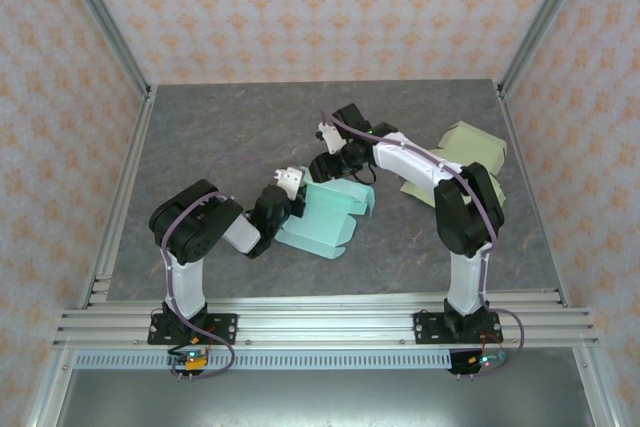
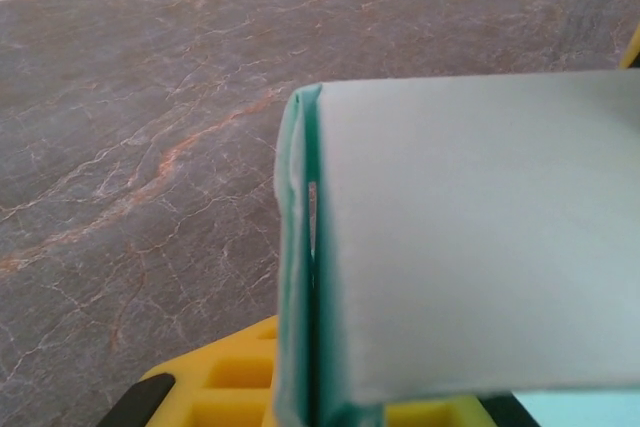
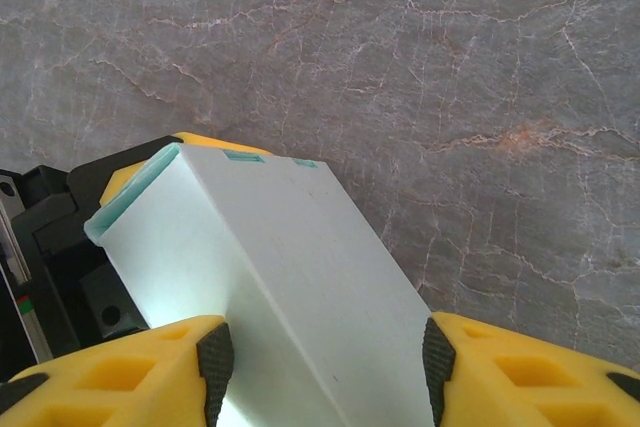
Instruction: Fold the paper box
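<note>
Teal paper box (image 1: 325,215) at frame centre is mid-fold, left gripper (image 1: 288,187) clamped on its left edge, right gripper (image 3: 325,357) straddling it half-open; next, squeeze the walls square.

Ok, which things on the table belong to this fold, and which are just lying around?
In the job:
- teal paper box
- left gripper, shut on its edge
- right gripper, fingers either side of it

Lying about:
- pale green paper box, far right

left end effector (image 1: 290,190): clamped, reaching right | right end effector (image 3: 322,367): fingers spread, arm bent inward
</note>
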Controlling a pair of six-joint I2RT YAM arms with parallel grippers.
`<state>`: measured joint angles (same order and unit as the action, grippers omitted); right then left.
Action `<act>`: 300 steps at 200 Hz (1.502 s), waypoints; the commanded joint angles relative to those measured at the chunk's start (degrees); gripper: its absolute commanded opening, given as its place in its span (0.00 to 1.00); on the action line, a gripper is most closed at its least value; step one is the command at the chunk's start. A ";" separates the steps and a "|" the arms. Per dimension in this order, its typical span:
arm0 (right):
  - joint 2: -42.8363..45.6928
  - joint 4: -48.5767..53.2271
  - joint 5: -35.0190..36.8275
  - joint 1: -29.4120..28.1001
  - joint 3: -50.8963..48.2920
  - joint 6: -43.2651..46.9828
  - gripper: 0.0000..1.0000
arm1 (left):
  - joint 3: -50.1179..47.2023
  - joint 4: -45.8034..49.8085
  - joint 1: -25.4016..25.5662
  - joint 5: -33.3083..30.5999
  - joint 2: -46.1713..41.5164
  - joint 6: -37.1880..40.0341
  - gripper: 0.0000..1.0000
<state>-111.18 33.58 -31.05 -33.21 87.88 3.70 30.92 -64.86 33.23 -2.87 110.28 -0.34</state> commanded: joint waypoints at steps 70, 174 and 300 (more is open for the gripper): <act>15.66 -26.62 -2.33 6.63 -20.51 -12.64 0.61 | 1.35 4.19 0.63 -6.40 -0.51 -7.63 0.00; 24.58 -42.14 -5.29 15.97 -40.99 24.27 0.60 | 0.11 8.66 -4.81 -0.25 -7.28 -9.64 0.00; 16.87 -41.68 -16.62 9.16 -37.36 29.39 0.54 | -1.12 9.77 -6.69 -3.89 -7.02 -13.54 0.00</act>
<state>-93.12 -5.67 -41.60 -21.71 51.11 31.83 31.22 -52.93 25.85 -4.21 104.25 -12.03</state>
